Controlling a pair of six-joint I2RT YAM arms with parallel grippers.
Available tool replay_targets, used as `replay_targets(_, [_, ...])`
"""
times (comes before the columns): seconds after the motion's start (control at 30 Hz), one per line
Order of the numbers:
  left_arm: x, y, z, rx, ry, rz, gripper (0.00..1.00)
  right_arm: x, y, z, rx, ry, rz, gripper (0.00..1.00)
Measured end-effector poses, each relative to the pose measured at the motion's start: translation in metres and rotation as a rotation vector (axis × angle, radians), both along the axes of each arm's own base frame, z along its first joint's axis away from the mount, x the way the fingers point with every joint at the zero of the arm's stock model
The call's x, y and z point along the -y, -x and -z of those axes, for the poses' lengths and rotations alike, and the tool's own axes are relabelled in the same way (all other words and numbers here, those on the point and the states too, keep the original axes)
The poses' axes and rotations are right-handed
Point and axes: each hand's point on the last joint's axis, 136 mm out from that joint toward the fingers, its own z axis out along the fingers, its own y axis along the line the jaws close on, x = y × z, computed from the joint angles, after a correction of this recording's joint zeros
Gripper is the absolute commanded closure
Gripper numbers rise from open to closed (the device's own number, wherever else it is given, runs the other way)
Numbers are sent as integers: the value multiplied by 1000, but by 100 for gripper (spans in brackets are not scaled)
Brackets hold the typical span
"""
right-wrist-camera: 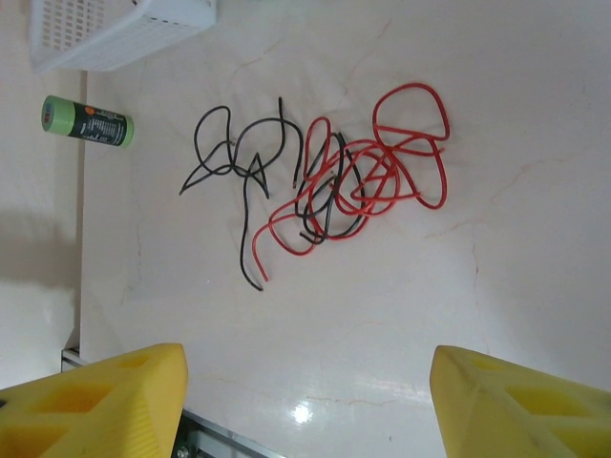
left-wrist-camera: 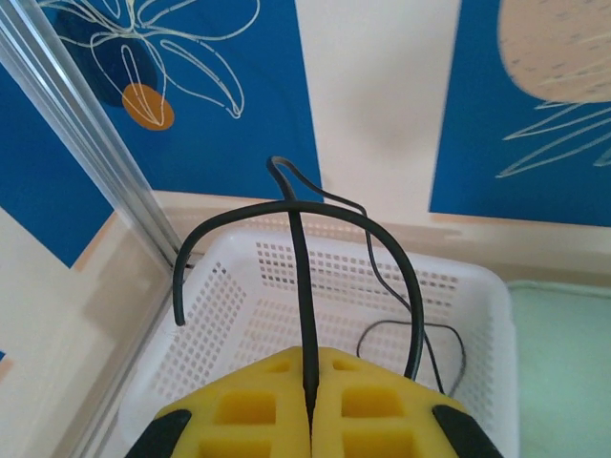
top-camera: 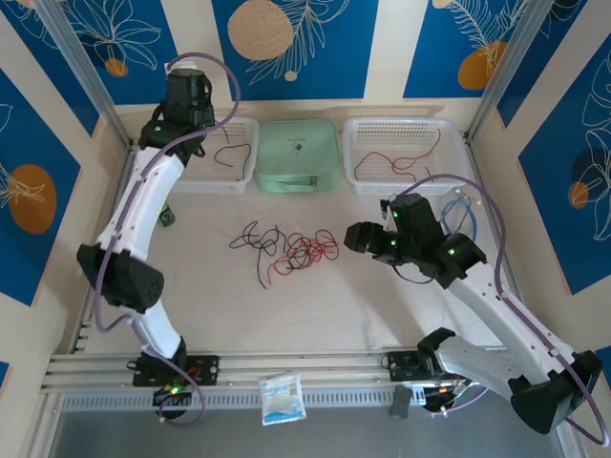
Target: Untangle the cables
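Here, the left pincer (left-wrist-camera: 307, 372) has its yellow foam pads pressed together on a thin black cable (left-wrist-camera: 299, 277). The cable rises straight up from between the pads and crosses a black arch of wire above a white perforated plastic basket (left-wrist-camera: 239, 315). Whether the upright stretch and the arch are one wire cannot be told. A finer dark wire (left-wrist-camera: 420, 329) lies on the basket's floor. In the top view this basket sits at the far left of the pale tabletop (top-camera: 334, 305), with the left arm reaching over it.

The right pincer (right-wrist-camera: 307, 386) is spread wide, its two yellow pads far apart and gripping nothing. It hangs above the tabletop, just to the right of the tangle of thin red and black cables (right-wrist-camera: 325, 181). That tangle lies in the middle of the tabletop, between the two arms, with the black strands mostly on one side and the red loops on the other, knotted together where they meet.

A second white basket (top-camera: 368, 189) at the far right contains a loose red cable (top-camera: 391, 162). A mint-green zipped case (top-camera: 298, 157) sits between the baskets. A small green cylinder with a dark label (right-wrist-camera: 86, 121) lies on its side, well apart from the tangle.
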Motion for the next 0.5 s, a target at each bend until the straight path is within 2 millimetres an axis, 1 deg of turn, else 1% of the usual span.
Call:
replay_targets(0.07, [-5,-19,24,-25,-5,-19,100,2,5,1,-4,-2,4,32])
replay_targets(0.17, [-12,-43,71,-94,-2,-44,100,8,9,3,-7,0,26,32])
replay_targets(0.3, [-20,-61,136,-196,42,-67,100,12,12,2,-4,2,39,32])
replay_targets(0.33, [-22,-65,152,-221,62,-69,97,13,12,2,-4,4,41,32])
replay_targets(0.37, [-23,-68,166,-244,83,-71,91,13,13,2,-6,6,42,31])
replay_targets(0.4, [-25,-70,180,-267,106,-72,83,14,13,3,-10,9,43,31])
replay_targets(0.43, [-25,-71,193,-289,136,-73,71,14,14,4,-13,11,46,31])
replay_targets(0.47, [-25,-72,204,-312,157,-68,56,14,14,4,-14,11,47,31])
replay_targets(0.5, [-25,-72,215,-338,182,-62,36,15,14,4,-15,11,49,31])
